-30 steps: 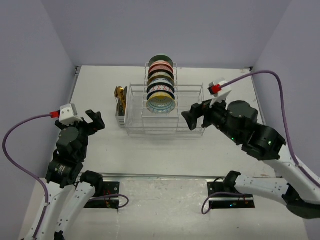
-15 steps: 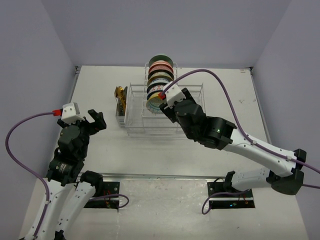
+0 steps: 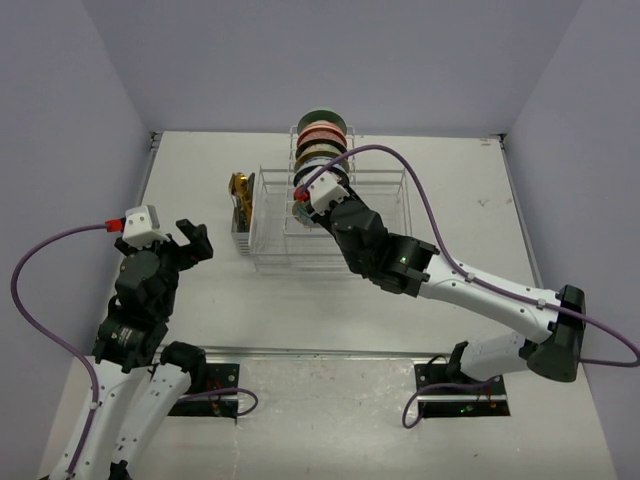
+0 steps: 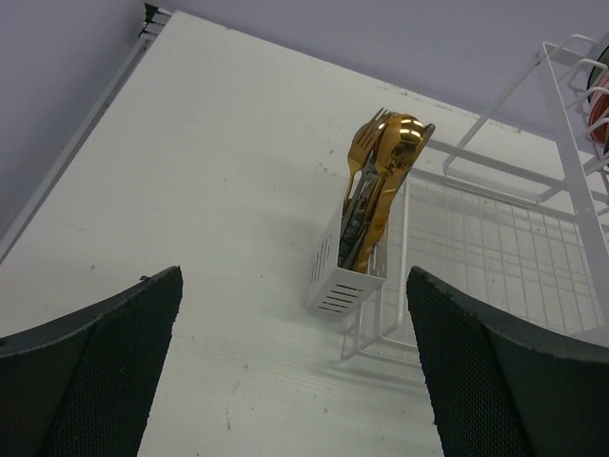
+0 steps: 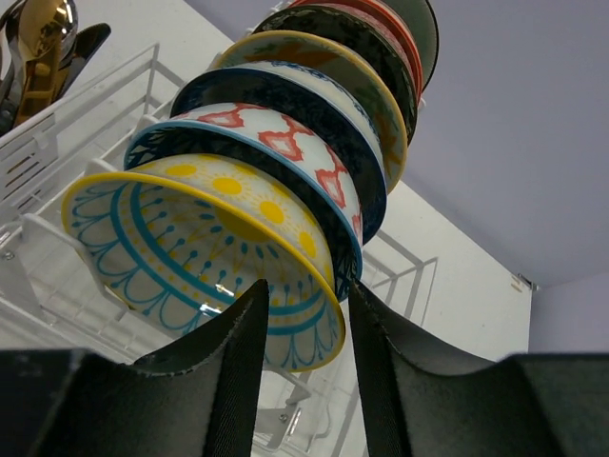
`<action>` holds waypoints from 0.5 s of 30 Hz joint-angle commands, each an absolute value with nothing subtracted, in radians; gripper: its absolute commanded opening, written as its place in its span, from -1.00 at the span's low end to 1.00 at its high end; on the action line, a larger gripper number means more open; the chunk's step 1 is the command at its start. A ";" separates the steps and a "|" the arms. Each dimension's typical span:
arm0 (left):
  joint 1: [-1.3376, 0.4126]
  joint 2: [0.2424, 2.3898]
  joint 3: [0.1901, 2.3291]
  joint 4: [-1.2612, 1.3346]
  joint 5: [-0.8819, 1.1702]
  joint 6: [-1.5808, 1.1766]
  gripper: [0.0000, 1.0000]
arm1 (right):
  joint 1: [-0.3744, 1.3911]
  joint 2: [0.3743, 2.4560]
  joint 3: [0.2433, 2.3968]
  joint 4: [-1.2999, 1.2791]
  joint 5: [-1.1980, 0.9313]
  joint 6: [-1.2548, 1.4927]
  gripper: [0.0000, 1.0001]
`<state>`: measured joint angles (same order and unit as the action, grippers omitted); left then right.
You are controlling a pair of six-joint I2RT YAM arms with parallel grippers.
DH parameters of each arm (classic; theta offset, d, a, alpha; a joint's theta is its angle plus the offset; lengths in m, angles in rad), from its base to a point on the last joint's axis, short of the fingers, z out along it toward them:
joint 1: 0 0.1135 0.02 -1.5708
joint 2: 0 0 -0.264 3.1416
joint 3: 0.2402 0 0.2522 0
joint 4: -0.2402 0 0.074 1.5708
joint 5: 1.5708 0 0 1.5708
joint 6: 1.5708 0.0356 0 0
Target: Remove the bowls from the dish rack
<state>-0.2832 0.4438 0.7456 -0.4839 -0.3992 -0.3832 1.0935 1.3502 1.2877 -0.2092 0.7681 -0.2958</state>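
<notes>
Several patterned bowls [image 5: 314,105] stand on edge in a row in the white wire dish rack [image 3: 270,215]. The front one is a yellow-rimmed bowl [image 5: 190,238] with blue lines inside. My right gripper [image 5: 306,290] straddles its lower right rim, one finger inside the bowl and one behind it, jaws narrowed but still apart. From above, the right wrist [image 3: 330,205] covers that front bowl, with the other bowls [image 3: 322,140] showing behind. My left gripper [image 3: 190,240] hovers open over the table left of the rack, nothing between its fingers [image 4: 95,352].
A small white utensil holder [image 4: 347,276] with gold cutlery [image 4: 385,162] hangs on the rack's left end. The right arm stretches diagonally across the table from its base at the lower right [image 3: 540,330]. Walls enclose the table on three sides.
The right arm swung left from beside the rack to over its middle and lowered onto the front bowl's rim, its jaws narrowing. The left arm has barely moved.
</notes>
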 commanded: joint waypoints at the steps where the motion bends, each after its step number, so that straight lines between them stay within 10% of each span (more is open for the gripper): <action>1: -0.275 0.439 0.750 -0.463 -0.382 -0.370 1.00 | 1.080 1.356 1.261 -0.055 0.785 -0.345 -0.21; 15: -0.275 0.417 0.749 -0.459 -0.371 -0.368 1.00 | 1.078 1.347 1.144 0.094 0.836 -0.337 -0.88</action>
